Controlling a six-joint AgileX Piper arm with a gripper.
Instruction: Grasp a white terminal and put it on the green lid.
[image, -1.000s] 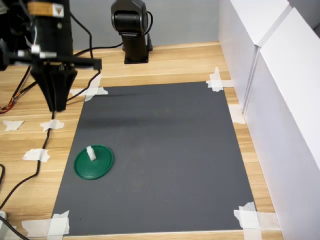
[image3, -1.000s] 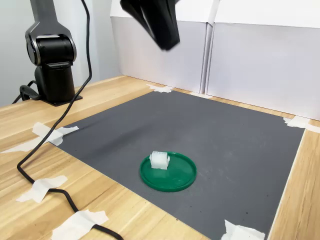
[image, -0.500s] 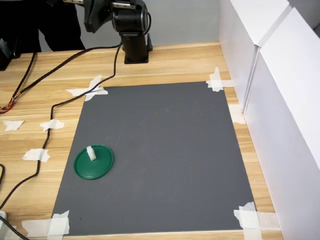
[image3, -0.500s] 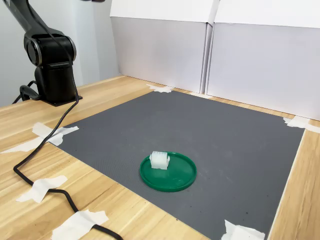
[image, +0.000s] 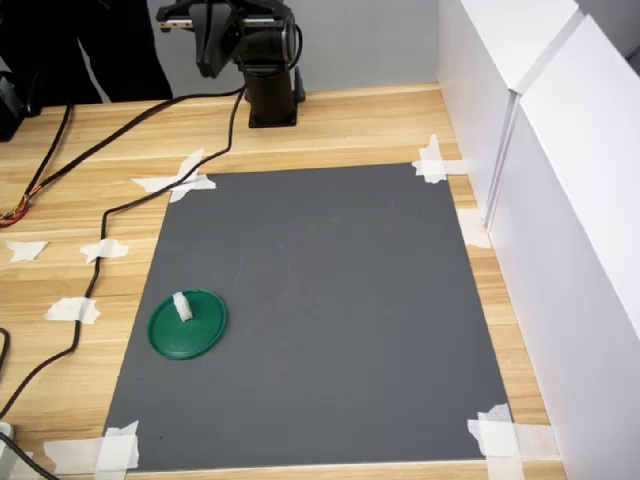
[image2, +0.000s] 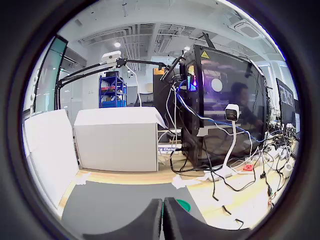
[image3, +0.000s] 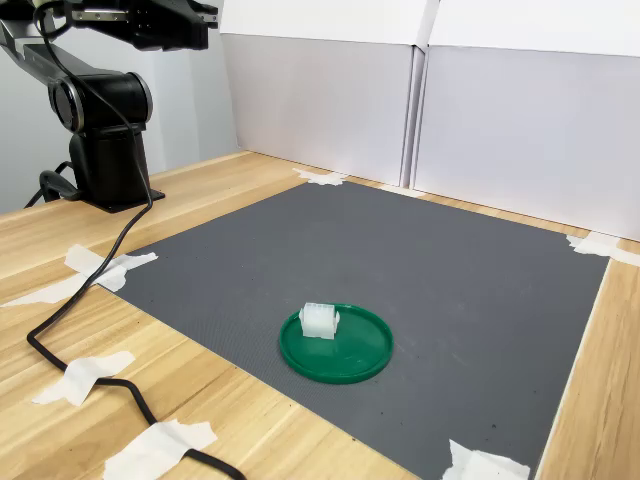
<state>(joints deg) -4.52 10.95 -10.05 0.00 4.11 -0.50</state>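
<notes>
1. White plastic, small and blocky, the terminal (image3: 320, 321) sits upright inside the green lid (image3: 352, 358), off toward the rim rather than in the middle; in the first exterior view the same block (image: 182, 305) stands in the upper left part of the lid (image: 192, 333). Nothing touches it, so I judge the placing done.
2. The lid lies flat on the dark grey mat (image: 330, 300), near the mat's lower left corner in the first exterior view, which gives the terminal a level bed with a raised edge to keep it from sliding off.
3. White tape scraps (image: 432, 160) pin the mat's corners to the wooden table (image: 340, 125), likely so the mat does not shift.
4. The gripper (image2: 162, 220) is folded back high above the arm's black base (image: 270, 95), well apart from the lid. In the wrist view its two fingers meet along a thin seam with nothing between them: closed and empty. That pose reads as a parked rest.
5. A black cable (image3: 90, 290) trails across the table beside the mat, clear of the lid.
</notes>
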